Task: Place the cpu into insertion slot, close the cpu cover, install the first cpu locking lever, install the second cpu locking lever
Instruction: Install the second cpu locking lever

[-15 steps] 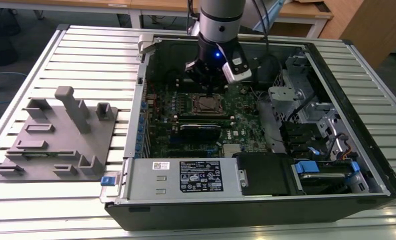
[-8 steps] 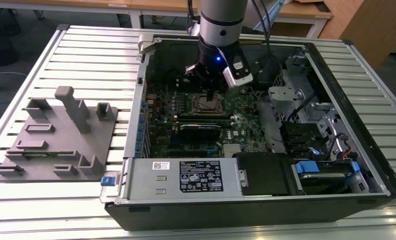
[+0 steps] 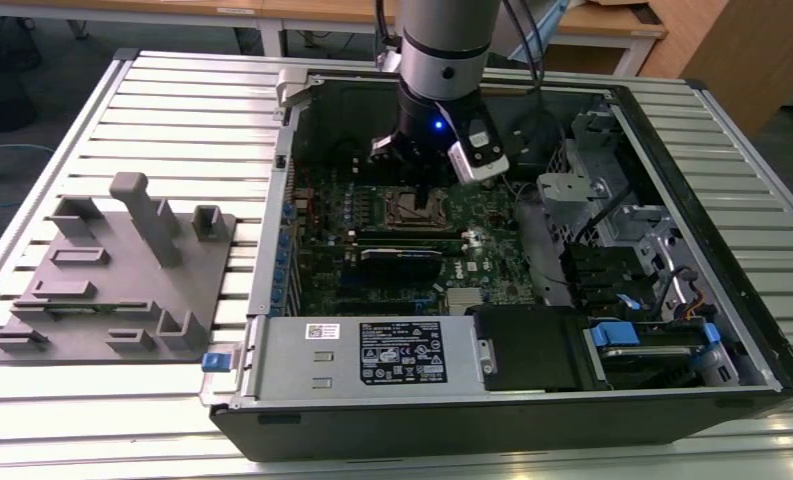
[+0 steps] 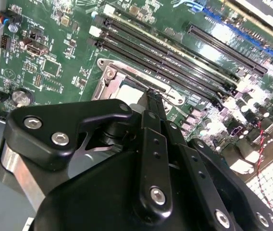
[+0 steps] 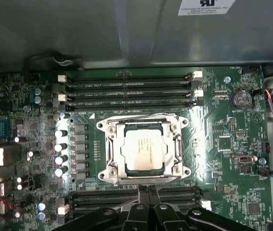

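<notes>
A slatted metal table [image 3: 143, 120] carries an open computer case [image 3: 503, 420] beside a grey fixture block [image 3: 116, 290].

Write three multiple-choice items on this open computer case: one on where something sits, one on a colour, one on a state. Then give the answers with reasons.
1. Where is the gripper in the exterior view?
A. Above the insertion slot, inside the case
B. Over the grey fixture
C. Outside the case, over the slatted table

2. What colour is the motherboard?
A. Red
B. Green
C. White

3. What state is the cpu in?
A. Held up in the gripper
B. Lying on the grey fixture
C. Seated in the insertion slot, cpu cover framing it

Answers: 1 A, the arm reaches down into the case over the socket. 2 B, both wrist views show a green board. 3 C, the first wrist view shows its silver top inside the metal frame.
</notes>
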Action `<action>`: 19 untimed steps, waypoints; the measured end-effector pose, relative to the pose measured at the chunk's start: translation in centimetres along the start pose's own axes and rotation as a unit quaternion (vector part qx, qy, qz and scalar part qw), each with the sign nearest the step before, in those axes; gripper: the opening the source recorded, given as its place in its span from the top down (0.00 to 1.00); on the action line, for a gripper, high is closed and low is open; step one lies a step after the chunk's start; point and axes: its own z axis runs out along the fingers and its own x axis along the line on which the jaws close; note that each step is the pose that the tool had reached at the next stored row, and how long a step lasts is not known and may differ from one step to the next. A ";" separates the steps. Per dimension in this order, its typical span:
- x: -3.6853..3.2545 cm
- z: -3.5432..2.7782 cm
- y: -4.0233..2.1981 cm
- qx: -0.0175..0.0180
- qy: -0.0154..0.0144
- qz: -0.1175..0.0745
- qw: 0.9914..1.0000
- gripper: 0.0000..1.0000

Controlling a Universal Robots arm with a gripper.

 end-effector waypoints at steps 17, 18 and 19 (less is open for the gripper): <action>1.09 0.32 -0.80 -0.001 0.000 0.000 1.000 0.89; 1.14 0.43 -0.83 0.000 0.000 0.000 1.000 0.89; 1.20 0.56 -0.86 0.000 0.000 0.000 1.000 0.89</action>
